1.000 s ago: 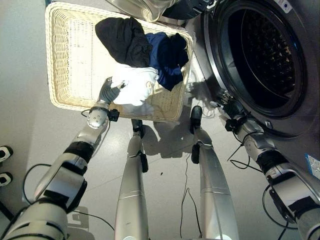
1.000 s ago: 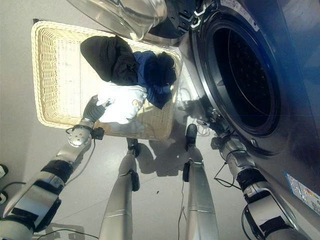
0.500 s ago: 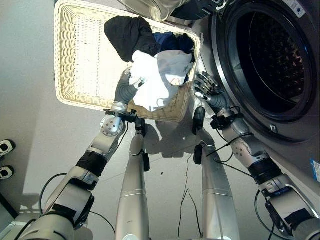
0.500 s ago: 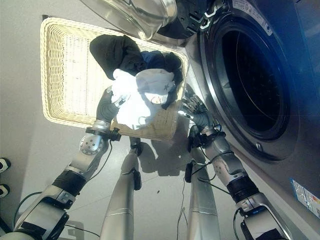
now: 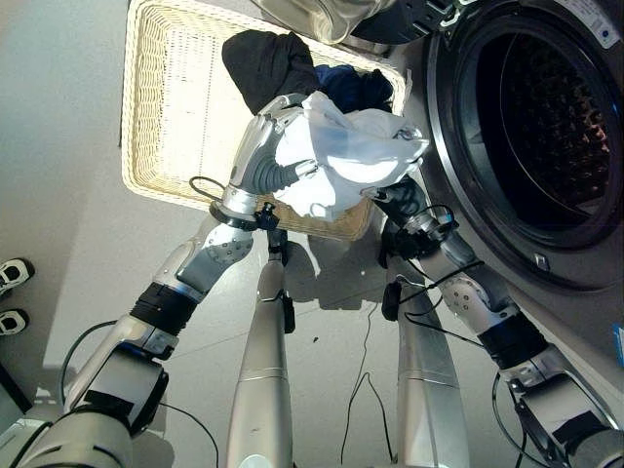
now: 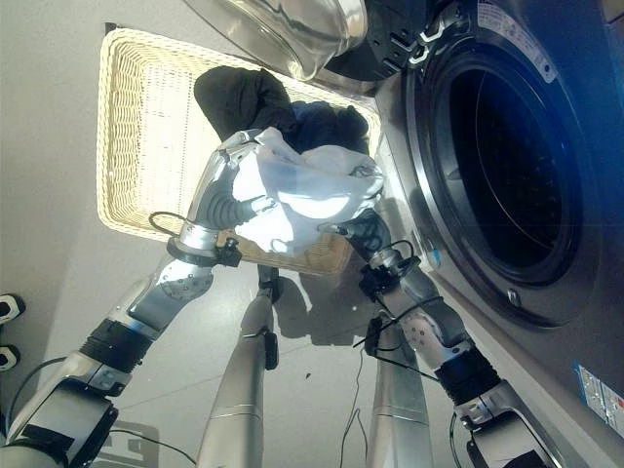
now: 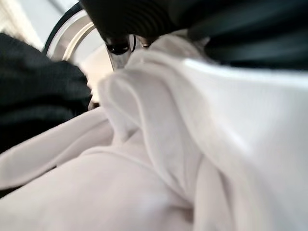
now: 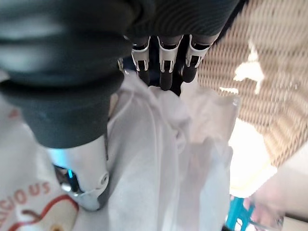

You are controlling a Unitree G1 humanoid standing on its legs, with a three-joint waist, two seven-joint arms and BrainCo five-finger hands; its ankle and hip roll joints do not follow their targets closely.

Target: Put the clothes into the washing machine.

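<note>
Washing machine (image 5: 546, 146) standing open beside wicker basket (image 5: 166, 107) holding black garment (image 5: 268, 63); white shirt (image 5: 341, 161) hanging above basket rim, left hand fingers curling into it, right hand open against it

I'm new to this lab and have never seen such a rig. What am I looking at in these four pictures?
A humanoid robot is loading laundry. Two pictures come from cameras on its head, looking down; two come from cameras on its wrists, very close to the cloth. The left hand holds up a white garment, with the open right hand moving to grasp it, above a wicker basket that stands on the floor. A black garment and a dark blue garment remain in the basket. Beside it, the washing machine stands with its door open.
</note>
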